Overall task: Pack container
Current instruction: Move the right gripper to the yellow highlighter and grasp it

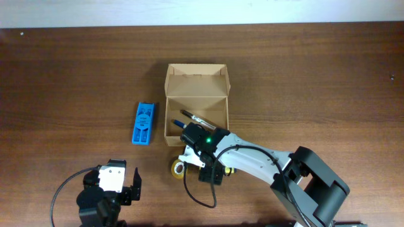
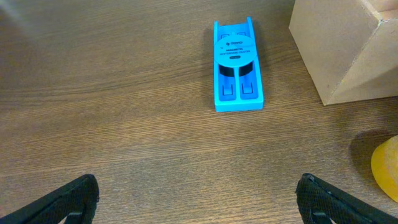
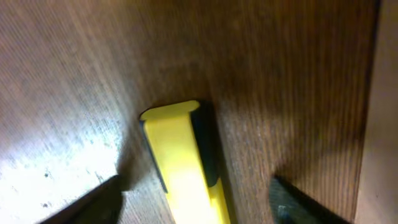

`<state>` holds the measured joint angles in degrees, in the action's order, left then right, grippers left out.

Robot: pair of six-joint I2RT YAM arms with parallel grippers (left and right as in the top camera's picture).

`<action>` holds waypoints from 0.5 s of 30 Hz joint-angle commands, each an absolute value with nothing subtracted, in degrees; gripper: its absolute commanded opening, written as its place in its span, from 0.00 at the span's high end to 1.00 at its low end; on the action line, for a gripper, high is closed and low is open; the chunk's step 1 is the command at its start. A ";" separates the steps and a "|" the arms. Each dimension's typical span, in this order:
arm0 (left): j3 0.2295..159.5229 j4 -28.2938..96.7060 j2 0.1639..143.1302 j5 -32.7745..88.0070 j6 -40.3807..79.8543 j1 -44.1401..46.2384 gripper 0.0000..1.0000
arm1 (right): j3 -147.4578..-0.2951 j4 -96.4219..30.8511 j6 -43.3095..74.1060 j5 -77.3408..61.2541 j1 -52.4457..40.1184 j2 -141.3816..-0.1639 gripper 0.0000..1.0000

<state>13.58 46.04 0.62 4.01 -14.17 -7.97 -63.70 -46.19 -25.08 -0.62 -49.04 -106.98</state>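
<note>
An open cardboard box (image 1: 196, 82) stands mid-table with a dark pen (image 1: 194, 118) inside. A blue plastic case (image 1: 144, 123) lies left of it and also shows in the left wrist view (image 2: 236, 65). A yellow tape roll (image 1: 178, 169) lies in front of the box. My right gripper (image 1: 211, 171) is low over the table, open, its fingers (image 3: 193, 199) on either side of a yellow and black tool (image 3: 183, 155) without closing on it. My left gripper (image 1: 117, 186) is open and empty (image 2: 199, 202) near the front left.
The box's corner (image 2: 348, 50) and the tape roll's edge (image 2: 387, 168) show at the right of the left wrist view. The box wall (image 3: 388, 112) stands close behind my right gripper. The right arm's cable (image 1: 196, 192) loops over the table.
</note>
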 commanded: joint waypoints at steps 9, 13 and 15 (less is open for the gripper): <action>13.19 46.02 0.30 3.60 -15.29 -8.32 0.00 | -62.52 -46.22 -24.75 -5.02 -48.80 -107.44 0.62; 13.19 46.02 0.30 3.60 -15.29 -8.32 0.01 | -62.52 -46.26 -24.40 -6.02 -48.80 -107.42 0.67; 13.19 46.02 0.30 3.60 -15.29 -8.32 0.01 | -62.52 -46.24 -23.49 -6.13 -48.80 -107.42 0.69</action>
